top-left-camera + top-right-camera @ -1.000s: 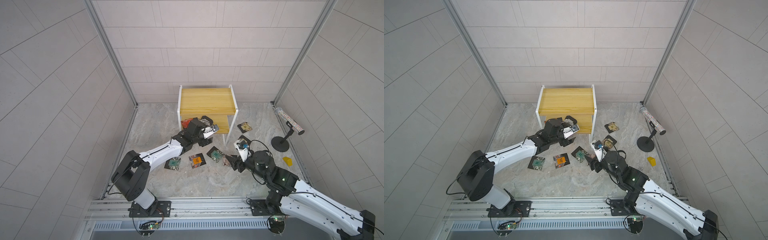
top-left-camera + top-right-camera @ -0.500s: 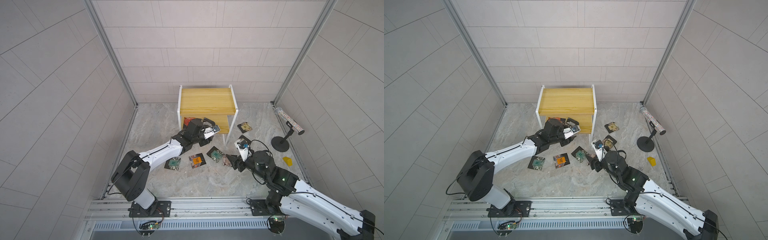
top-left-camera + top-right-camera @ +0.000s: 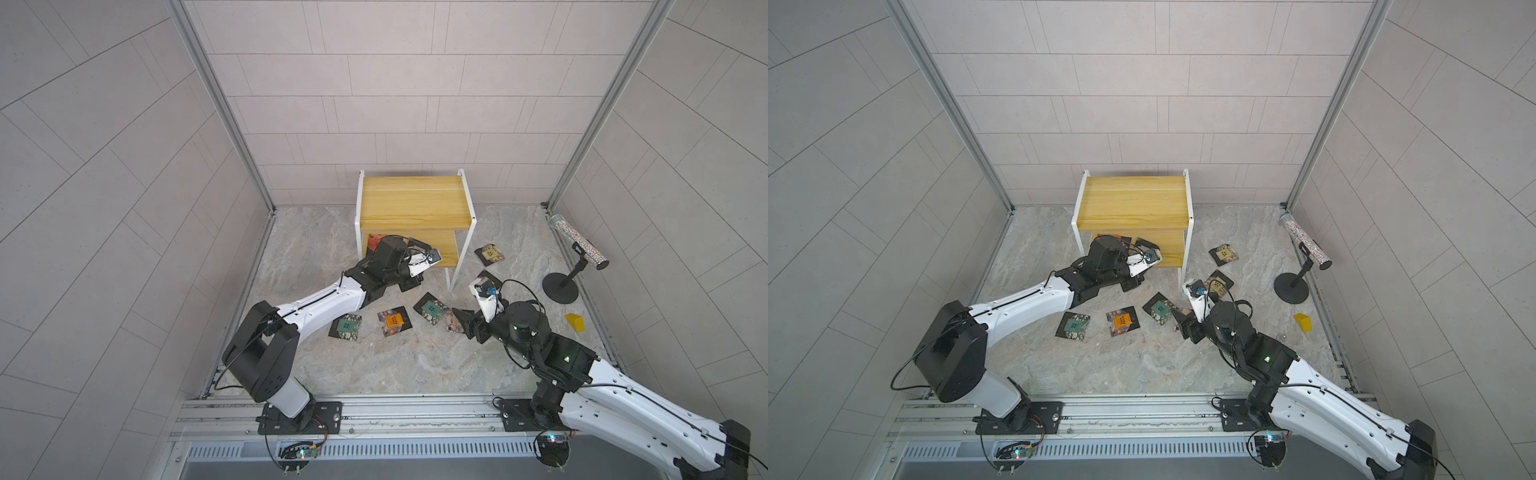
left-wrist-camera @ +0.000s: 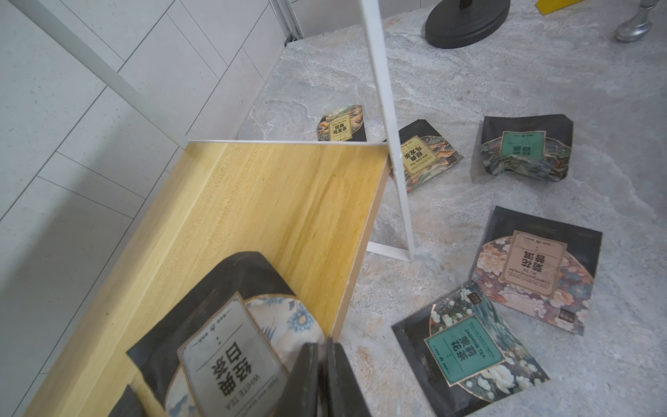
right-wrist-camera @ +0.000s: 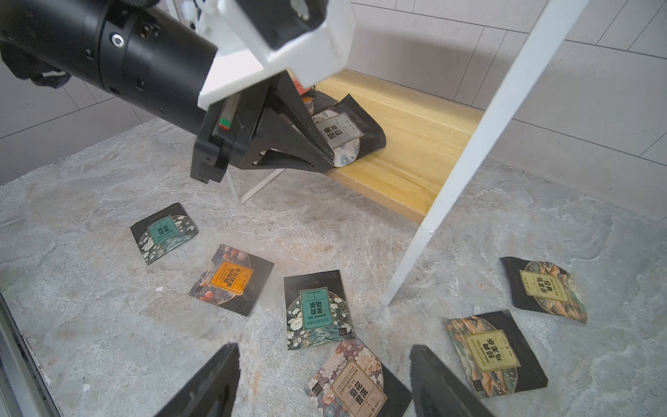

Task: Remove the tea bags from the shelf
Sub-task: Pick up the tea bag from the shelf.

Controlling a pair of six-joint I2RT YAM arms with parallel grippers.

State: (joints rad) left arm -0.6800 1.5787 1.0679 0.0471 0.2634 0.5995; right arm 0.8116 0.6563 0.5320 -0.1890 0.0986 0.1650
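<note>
The shelf [image 3: 411, 199] has yellow boards and a white frame. On its lower board [image 4: 252, 202] lies a white-label tea bag [image 4: 223, 346], also seen in the right wrist view [image 5: 341, 131]. My left gripper [image 4: 322, 355] is shut on that bag's corner at the board's front edge. A red tea bag [image 3: 374, 240] shows further in on the same board. Several tea bags lie on the floor: teal [image 3: 348, 326], orange [image 3: 392, 321], teal [image 3: 432, 309] and tan-label [image 5: 361, 390]. My right gripper [image 5: 323, 348] hangs open above the tan-label one, holding nothing.
Two yellow-label tea bags [image 3: 490, 253] [image 5: 492, 352] lie on the floor right of the shelf's front leg [image 3: 457, 266]. A black stand [image 3: 561, 286] with a glittery tube and a small yellow block [image 3: 574, 322] sit by the right wall.
My left gripper has shifted the white-label tea bag a little to the right and toward the lower board's front edge. The right arm has not moved.
</note>
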